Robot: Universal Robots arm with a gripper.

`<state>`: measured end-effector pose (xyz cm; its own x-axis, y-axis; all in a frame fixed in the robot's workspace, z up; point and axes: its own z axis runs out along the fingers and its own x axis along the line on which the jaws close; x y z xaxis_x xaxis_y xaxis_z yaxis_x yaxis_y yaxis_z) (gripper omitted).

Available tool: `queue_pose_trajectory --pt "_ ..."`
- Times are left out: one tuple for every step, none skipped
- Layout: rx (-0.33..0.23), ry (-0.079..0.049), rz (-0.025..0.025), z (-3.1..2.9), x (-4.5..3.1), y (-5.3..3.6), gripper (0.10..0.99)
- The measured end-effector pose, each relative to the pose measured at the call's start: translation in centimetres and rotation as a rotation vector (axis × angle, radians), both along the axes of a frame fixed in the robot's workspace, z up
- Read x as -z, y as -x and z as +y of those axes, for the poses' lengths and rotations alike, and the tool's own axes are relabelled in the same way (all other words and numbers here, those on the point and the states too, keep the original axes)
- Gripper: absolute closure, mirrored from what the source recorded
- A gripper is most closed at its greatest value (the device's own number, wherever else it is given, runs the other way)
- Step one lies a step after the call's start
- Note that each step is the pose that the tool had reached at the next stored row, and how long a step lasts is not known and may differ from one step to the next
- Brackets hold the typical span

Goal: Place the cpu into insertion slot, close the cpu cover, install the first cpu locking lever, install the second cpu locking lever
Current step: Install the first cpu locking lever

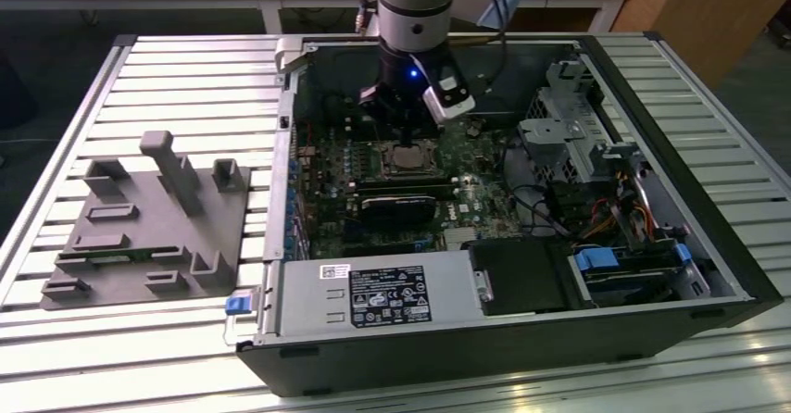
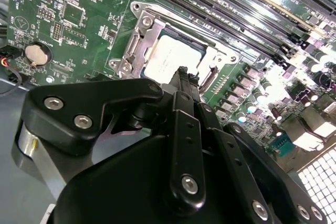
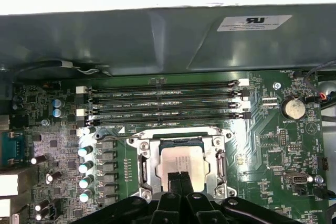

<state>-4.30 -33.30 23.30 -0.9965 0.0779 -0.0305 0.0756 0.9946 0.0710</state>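
The cpu [image 3: 185, 158] lies flat in the insertion slot [image 3: 181, 141] on the green board, its dull silver top showing. The cpu cover [image 3: 148, 156], a silvery frame, lies down around it. My gripper [image 3: 180, 174] hovers just over the chip's near edge, its black fingers pressed together with nothing visible between them. In the second wrist view the same shut gripper [image 2: 182, 73] points at the cpu [image 2: 168, 56] inside the cover [image 2: 137, 45]. From the exterior view, the gripper [image 1: 402, 138] stands over the cpu [image 1: 407, 159] inside the open computer case. I cannot tell how the locking levers stand.
Long black memory slots [image 3: 163, 103] run beside the socket, and a row of capacitors [image 3: 85, 167] lines its other side. The power supply box [image 1: 370, 297] and drive cage [image 1: 581, 126] crowd the case. A grey fixture [image 1: 148, 228] sits on the table at the exterior view's left.
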Motion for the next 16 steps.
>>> queue_pose_trajectory --pt "0.000 0.000 -0.0001 0.00 0.00 0.06 0.980" --pt "0.000 0.000 0.0000 0.00 0.00 0.11 0.980" --pt "0.000 0.000 0.0000 0.00 0.00 0.18 0.980" --pt "0.000 0.000 0.0000 0.00 0.00 0.25 0.980" --pt "0.000 0.000 0.0000 0.00 0.00 0.35 0.980" --pt "0.000 0.000 -0.0001 0.00 0.00 0.47 0.980" --pt "0.000 0.000 0.0000 0.00 0.00 0.58 0.980" --pt "0.000 0.000 0.0000 0.00 0.00 0.72 0.980" --pt "0.000 0.000 0.0000 0.00 0.00 0.89 0.980" --pt "0.000 0.000 0.0000 0.00 0.00 1.09 0.980" --pt "0.000 0.000 0.0000 0.00 0.00 1.30 0.980" --pt "0.000 0.000 -0.0001 0.00 0.00 1.52 0.980" --pt "0.000 0.000 -0.0002 0.00 0.00 1.77 0.980" --pt "0.000 0.000 -0.0003 0.00 0.00 2.02 0.980" --pt "0.000 0.000 -0.0004 0.00 0.00 2.28 0.980" --pt "0.000 0.000 -0.0006 0.00 0.00 2.55 0.980"
